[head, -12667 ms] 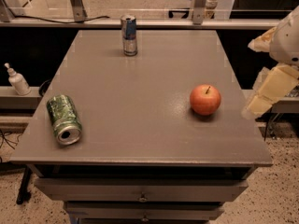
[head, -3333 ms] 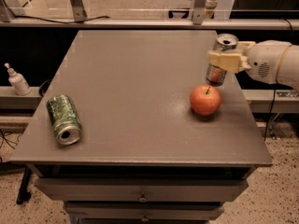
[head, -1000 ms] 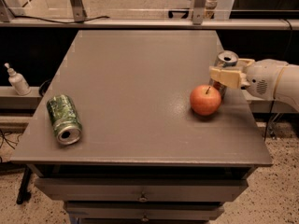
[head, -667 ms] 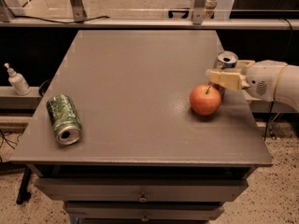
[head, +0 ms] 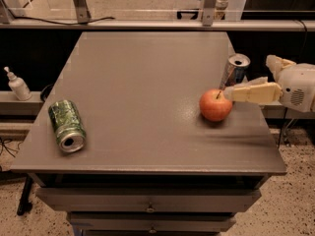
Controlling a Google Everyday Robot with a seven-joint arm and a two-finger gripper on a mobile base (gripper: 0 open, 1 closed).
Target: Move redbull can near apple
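The redbull can [head: 236, 69] stands upright near the table's right edge, slim, with a silver open top. The apple [head: 215, 105], red-orange with a dark stem, sits just in front of it, a small gap between them. My gripper [head: 248, 77] comes in from the right at the can's right side and is open. One cream finger [head: 252, 92] reaches in front of the can's lower part toward the apple's top. The other finger [head: 277, 62] is off to the can's right. Neither finger presses the can.
A wider green patterned can [head: 66, 126] lies on its side at the front left of the grey table [head: 147, 82]. A white pump bottle [head: 17, 84] stands on a ledge left of the table. Drawers sit under the tabletop.
The fingers were shut on the redbull can behind the apple. Now they have spread and drawn back to the right, and the can stands alone on the table.
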